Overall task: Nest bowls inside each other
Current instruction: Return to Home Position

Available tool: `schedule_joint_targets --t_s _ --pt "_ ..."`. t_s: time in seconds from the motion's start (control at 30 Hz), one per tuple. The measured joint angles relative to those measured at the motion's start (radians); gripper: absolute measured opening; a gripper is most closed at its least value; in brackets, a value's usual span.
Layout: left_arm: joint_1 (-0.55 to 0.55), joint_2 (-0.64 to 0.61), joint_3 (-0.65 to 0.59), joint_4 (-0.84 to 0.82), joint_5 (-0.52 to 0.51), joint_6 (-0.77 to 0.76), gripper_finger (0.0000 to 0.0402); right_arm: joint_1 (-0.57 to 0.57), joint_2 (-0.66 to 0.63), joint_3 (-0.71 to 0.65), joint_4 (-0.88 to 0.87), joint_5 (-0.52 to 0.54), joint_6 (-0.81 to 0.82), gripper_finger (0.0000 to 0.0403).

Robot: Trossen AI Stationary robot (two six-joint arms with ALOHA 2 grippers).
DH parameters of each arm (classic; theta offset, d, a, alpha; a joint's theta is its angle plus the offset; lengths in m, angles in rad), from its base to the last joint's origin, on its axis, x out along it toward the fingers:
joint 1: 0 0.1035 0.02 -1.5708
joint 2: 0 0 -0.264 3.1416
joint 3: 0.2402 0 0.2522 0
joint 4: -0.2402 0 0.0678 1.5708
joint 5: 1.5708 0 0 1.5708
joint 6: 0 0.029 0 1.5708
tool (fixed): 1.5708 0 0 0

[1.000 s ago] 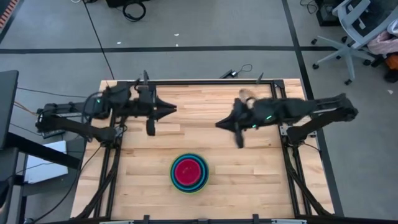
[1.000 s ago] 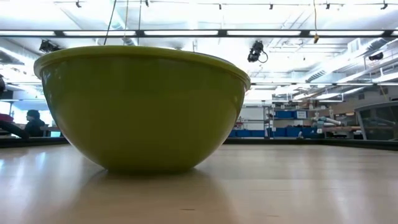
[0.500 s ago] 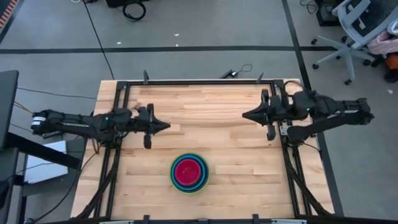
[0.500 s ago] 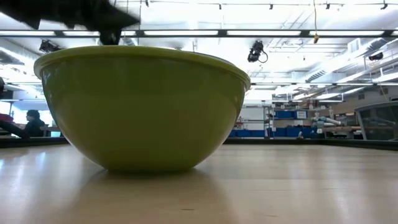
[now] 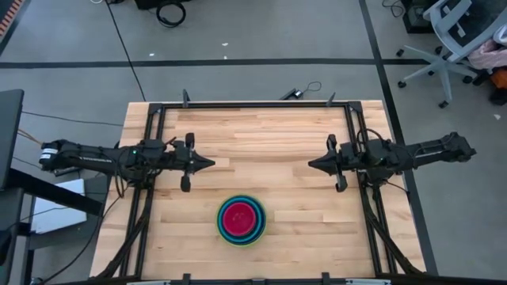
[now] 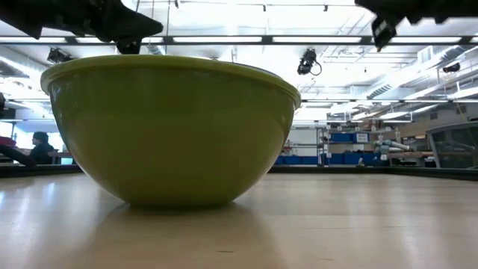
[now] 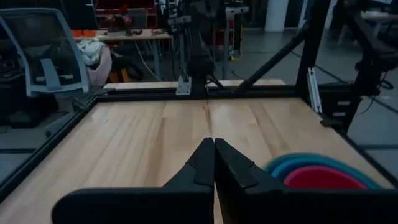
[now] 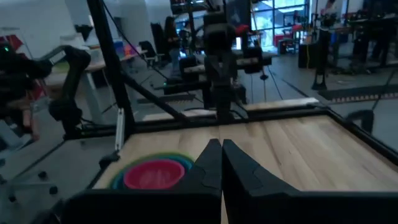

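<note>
High view: mounted overhead, facing straight down. It covers the whole pale wooden plank table [image 5: 253,134] and the grey floor [image 5: 253,39] around it.

Low view: set at table-top height, facing level across the table into the room. It is very near the nested stack of round plastic bowls [image 6: 172,127], whose lime green outer wall fills the frame's left and centre.

Left wrist view: looks forward past the dark left hand [image 7: 214,144], low over the table, towards the opposite arm.

Right wrist view: looks past the dark right hand [image 8: 221,144], facing the other way.

All four views share the bowl stack, which sits at lower centre of the high view.

low view | large green bowl [image 6: 172,127] hides inner bowls [image 5: 242,218] | both arms [image 6: 82,19] cut off at top
</note>
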Motion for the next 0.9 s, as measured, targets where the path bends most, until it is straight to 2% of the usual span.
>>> schedule_joint_targets --t_s 0.17,0.47,0.7,0.9 --pt "0.0 -0.046 -0.017 -0.091 0.001 0.015 0.0007 -0.002 -0.11 -0.076 -0.016 0.026 -0.005 0.0004" --pt "0.001 -0.1 -0.255 0.276 -0.038 -0.101 0.0007 -0.024 -0.253 -0.189 -0.036 0.024 -0.006 0.0004" --pt "0.001 -0.166 -0.33 0.358 -0.043 -0.104 0.0007 -0.054 -0.327 -0.272 -0.001 -0.018 0.045 0.0003" --pt "0.001 -0.263 -0.395 0.358 -0.054 -0.106 0.0007 -0.089 -0.386 -0.306 0.001 -0.061 0.064 0.0003"
